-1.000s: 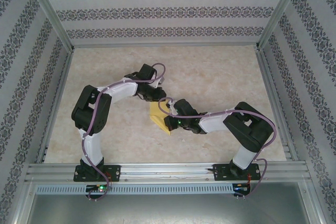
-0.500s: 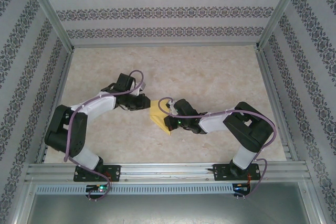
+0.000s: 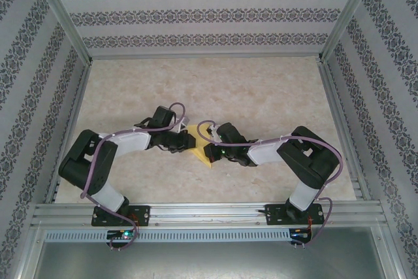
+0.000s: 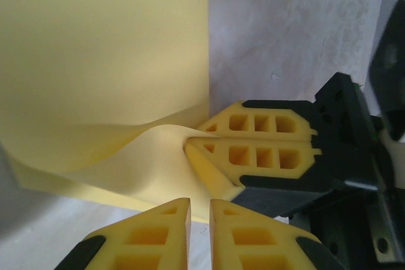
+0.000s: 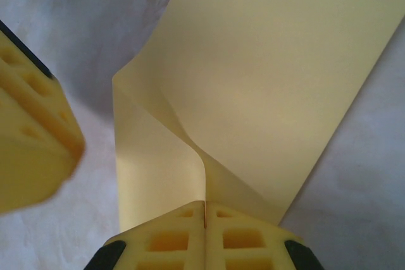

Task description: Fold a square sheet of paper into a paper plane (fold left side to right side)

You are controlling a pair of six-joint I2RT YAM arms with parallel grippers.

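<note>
Paper sheet (image 5: 266,80) pinched in the closed right claw (image 5: 204,216); left claw (image 4: 200,207), barely parted, empty, just beside it.

The far half of the table (image 3: 261,89) lies bare, and so do the strips outside each arm. A gripper has free passage there up to the patterned walls (image 3: 209,14) and the aluminium corner posts (image 3: 62,14). At the centre, the left gripper (image 4: 200,202) and right gripper (image 5: 204,207) crowd together over the square sheet of paper (image 3: 199,155), whose raised fold stands between them. The left arm (image 3: 124,140) and right arm (image 3: 268,151) bar the near middle.
</note>
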